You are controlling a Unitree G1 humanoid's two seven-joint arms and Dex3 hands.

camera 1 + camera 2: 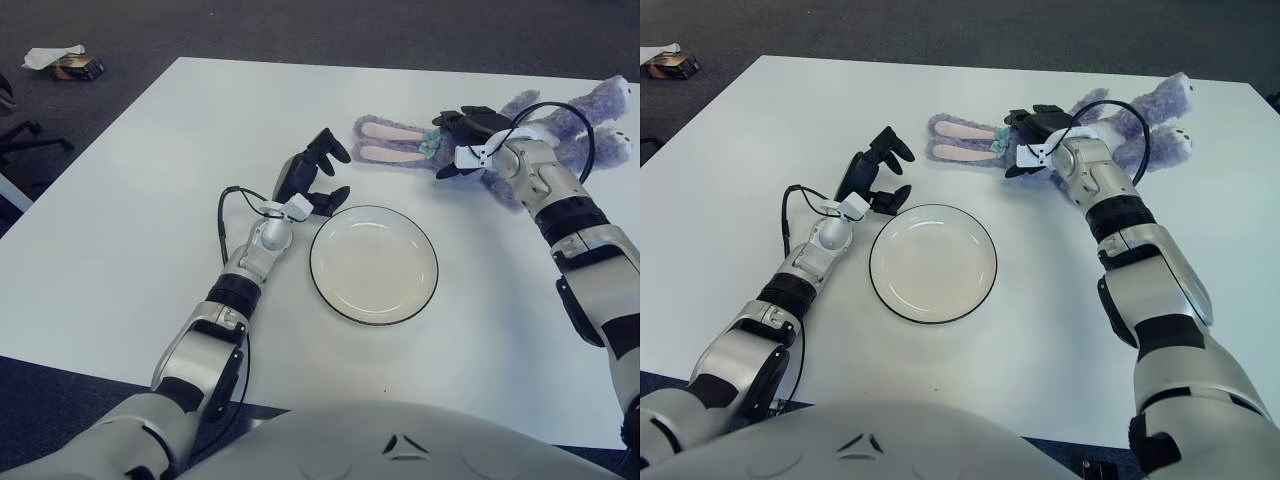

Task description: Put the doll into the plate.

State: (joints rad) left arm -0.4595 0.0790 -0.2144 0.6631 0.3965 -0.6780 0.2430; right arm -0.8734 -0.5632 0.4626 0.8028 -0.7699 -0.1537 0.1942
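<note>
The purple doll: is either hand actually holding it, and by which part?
The right hand is on the doll near the base of its ears; whether the fingers grip it cannot be told. The left hand, open beside the plate, holds nothing.

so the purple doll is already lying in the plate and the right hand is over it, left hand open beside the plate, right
Not quite: the plate is empty. The purple doll lies on the white table beyond the plate, as the left eye view shows. The right hand is over it, and the left hand is open beside the plate.

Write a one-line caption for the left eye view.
Right hand over the purple doll; open left hand beside the empty plate.
</note>
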